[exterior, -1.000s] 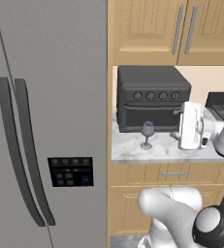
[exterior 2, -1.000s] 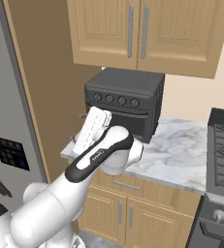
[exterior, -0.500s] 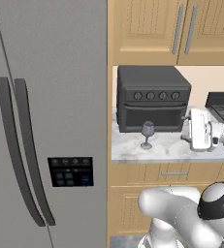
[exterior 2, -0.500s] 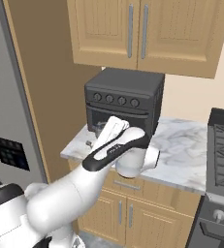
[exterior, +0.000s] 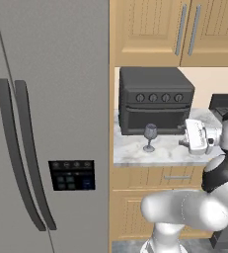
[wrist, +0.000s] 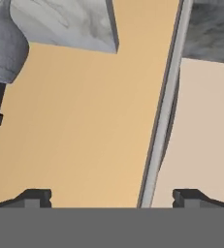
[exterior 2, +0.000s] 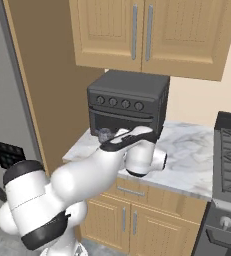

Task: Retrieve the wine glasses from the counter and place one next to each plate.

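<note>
We saw 1 wine glass [exterior: 150,137] standing upright on the marbled counter [exterior: 160,150], just in front of the dark toaster oven [exterior: 156,99], near the oven's lower middle and toward the counter's front edge. From the right base view the same glass [exterior 2: 105,135] sat in front of the oven's [exterior 2: 128,102] left corner, partly hidden behind the arm. The gripper [exterior: 197,138] hung over the counter to the right of the oven's front, well apart from the glass. In the hand view its 2 fingertips [wrist: 36,197] stood spread wide with nothing between them, so we took it as open and empty. Wood cabinets [exterior 2: 147,30] hung above the oven, and a grey refrigerator [exterior: 46,123] stood to the oven's left.
</note>
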Robot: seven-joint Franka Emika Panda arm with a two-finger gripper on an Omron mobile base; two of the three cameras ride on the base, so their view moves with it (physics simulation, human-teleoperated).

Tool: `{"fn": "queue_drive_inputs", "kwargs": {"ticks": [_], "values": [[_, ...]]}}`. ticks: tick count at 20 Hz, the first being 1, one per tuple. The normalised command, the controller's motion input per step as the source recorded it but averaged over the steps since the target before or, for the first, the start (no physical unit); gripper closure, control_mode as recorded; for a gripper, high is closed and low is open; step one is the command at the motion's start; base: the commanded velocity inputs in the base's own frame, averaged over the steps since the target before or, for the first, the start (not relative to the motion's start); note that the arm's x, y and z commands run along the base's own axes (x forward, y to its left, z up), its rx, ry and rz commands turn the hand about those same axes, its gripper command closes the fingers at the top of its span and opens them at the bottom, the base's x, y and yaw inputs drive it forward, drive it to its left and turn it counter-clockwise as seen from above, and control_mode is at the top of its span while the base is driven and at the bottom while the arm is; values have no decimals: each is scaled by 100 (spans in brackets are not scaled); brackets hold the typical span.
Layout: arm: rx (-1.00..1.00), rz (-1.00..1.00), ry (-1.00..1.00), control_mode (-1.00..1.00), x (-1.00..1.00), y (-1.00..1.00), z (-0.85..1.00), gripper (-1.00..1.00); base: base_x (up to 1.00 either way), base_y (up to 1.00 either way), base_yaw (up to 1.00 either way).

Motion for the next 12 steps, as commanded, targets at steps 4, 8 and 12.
{"fn": "queue_drive_inputs", "kwargs": {"ticks": [4,8,12], "values": [[0,0,23,-100,51,0,-49,-100,0,0,0],[0,0,20,-100,38,-2,-41,-100,0,0,0],[0,0,18,-100,27,-9,-29,-100,0,0,0]]}}
